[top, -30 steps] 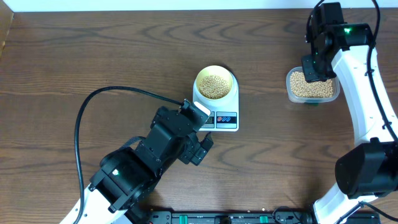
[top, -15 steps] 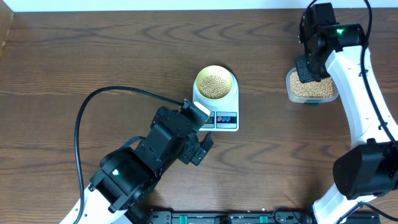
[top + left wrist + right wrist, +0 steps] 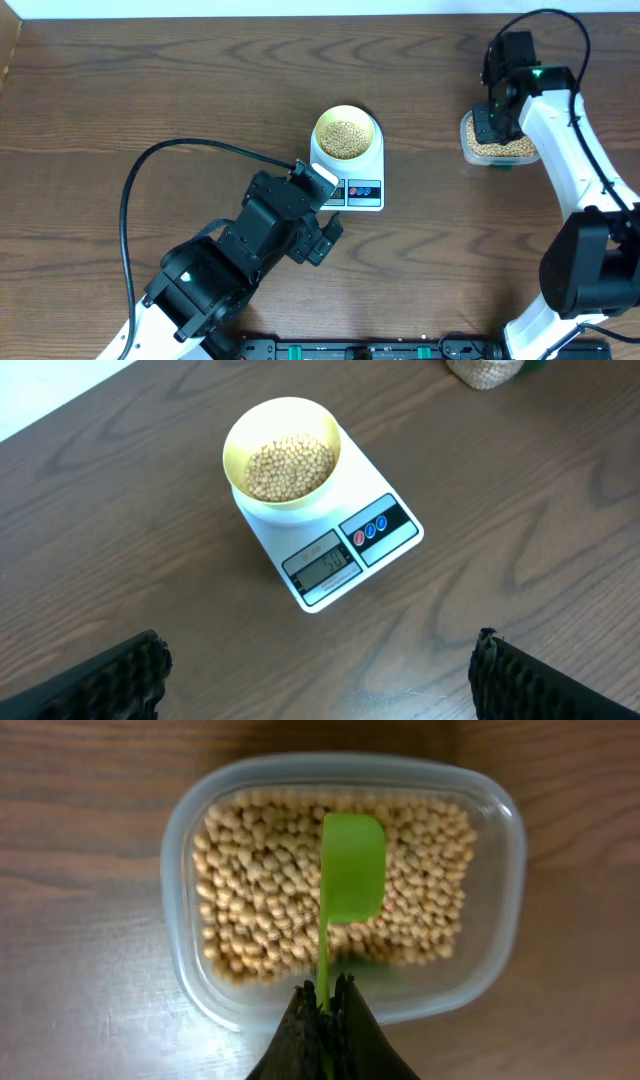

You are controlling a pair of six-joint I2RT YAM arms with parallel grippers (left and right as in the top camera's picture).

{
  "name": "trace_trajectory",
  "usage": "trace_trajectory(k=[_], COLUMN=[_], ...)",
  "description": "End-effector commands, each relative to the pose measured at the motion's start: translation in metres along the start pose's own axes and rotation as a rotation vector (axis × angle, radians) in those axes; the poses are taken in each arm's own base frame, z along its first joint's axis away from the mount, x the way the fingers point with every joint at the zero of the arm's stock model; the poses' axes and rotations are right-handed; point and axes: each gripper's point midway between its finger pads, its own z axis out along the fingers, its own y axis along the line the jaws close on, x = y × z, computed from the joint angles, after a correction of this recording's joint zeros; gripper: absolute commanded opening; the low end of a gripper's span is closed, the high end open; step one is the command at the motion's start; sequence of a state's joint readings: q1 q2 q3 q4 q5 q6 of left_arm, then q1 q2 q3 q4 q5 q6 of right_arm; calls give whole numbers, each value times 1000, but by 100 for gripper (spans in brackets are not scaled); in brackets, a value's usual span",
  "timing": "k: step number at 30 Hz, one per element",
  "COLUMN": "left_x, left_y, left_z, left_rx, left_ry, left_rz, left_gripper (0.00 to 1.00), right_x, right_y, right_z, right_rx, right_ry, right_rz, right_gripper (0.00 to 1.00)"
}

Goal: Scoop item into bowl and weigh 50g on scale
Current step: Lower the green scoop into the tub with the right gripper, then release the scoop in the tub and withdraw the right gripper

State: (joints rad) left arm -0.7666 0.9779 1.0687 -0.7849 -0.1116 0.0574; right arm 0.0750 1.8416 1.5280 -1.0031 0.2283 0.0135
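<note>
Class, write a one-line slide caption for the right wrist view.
Right gripper holds a green scoop over a clear tub of beans.

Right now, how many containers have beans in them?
2. One is the yellow bowl, sitting on the white scale mid-table. The other is the clear tub on the table's right side, under the green scoop. No others show.

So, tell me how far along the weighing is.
Done: beans sit in the bowl on the scale, its display showing a number. In hand: the right gripper holds the green scoop, empty, over the tub. Remaining: confirming the reading, topping up if short.
</note>
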Motion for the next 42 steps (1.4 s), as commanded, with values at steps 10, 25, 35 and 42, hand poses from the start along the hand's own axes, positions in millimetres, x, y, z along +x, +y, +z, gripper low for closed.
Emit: trace_trajectory(k=[10,25,35,42], left_x=[-11,-11,-11,-11], left_y=[5,5,5,5], left_z=[-8,-8,-8,-8], left_rx=[-16,-16,-16,-16], left_ry=[-36,-36,-36,-36], left_rz=[5,5,5,5], left_gripper=[98,98,98,98], right_x=[17,-22,7,76], right_y=[2,0,-13,-14], right_z=[29,-33,-156,-184], right_rx=[-23,-92,-128,-140], right_ry=[26,-162,-386,-505], right_rz=[44,13,1,16], right_gripper=[1,99,99,99])
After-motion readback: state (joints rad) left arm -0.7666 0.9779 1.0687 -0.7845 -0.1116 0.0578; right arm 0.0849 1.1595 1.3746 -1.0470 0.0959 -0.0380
